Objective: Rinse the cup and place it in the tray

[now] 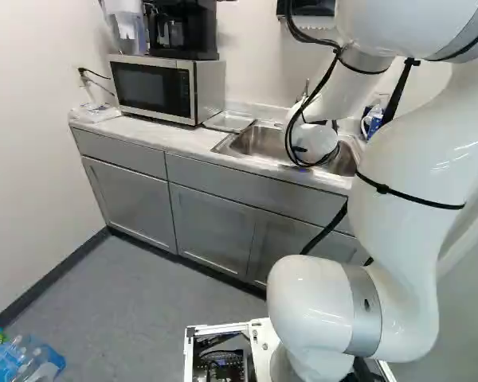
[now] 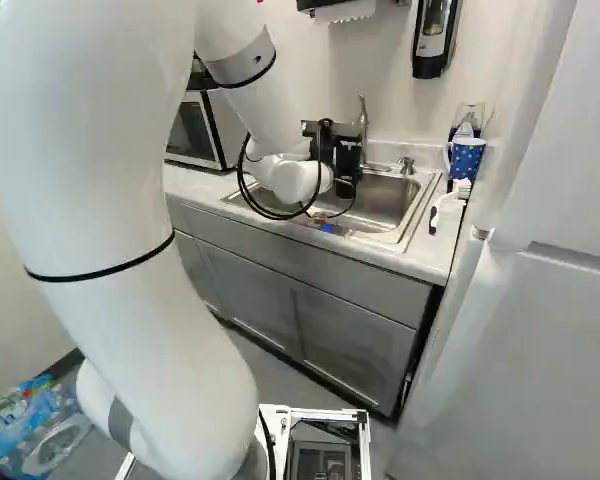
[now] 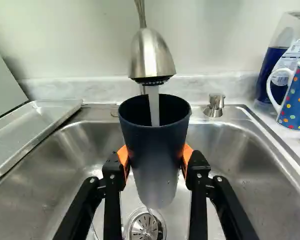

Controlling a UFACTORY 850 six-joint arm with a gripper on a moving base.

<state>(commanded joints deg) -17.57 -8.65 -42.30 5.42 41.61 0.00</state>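
From where I stand, the rinse is under way: the gripper (image 3: 155,156) has the dark cup (image 3: 157,175) pinched between its orange pads, holding it roughly upright over the sink (image 3: 60,150), open end up beneath the faucet (image 3: 152,57). A stream of water (image 3: 154,105) is falling straight into it. So picking up the cup is done, and the rinsing looks partway along; how full or how clean it is inside, I can't tell. What's left, I'd say, is to finish, tip the water out, and carry it to the metal tray (image 3: 27,132) beside the sink, near the microwave (image 1: 153,87). The placing is all still to do.
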